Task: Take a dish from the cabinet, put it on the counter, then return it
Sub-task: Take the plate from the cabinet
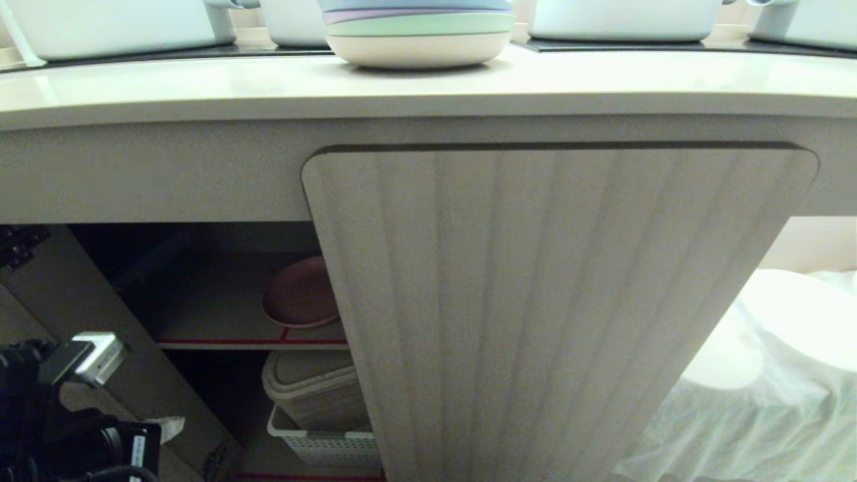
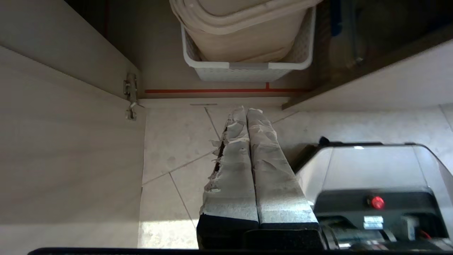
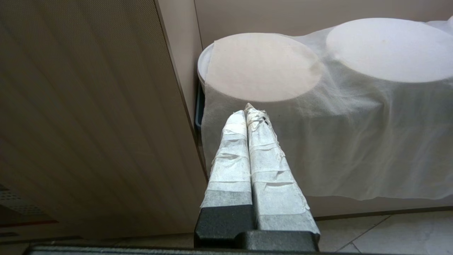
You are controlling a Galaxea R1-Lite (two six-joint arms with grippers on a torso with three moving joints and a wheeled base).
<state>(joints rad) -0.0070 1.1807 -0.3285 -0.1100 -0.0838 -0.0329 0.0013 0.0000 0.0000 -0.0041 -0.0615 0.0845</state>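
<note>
A kitchen: cream counter (image 1: 201, 84) with hob panels (image 1: 167, 52), stacked plates (image 1: 418, 30), ribbed cabinet (image 1: 535, 301) below

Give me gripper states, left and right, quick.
Left gripper: fingers closed, holding nothing, low outside the open cabinet.
Right gripper: fingers closed, holding nothing, parked beside the white cloth.

Black grippers (image 2: 246, 113) with white-taped, frayed fingers (image 3: 233, 141)
</note>
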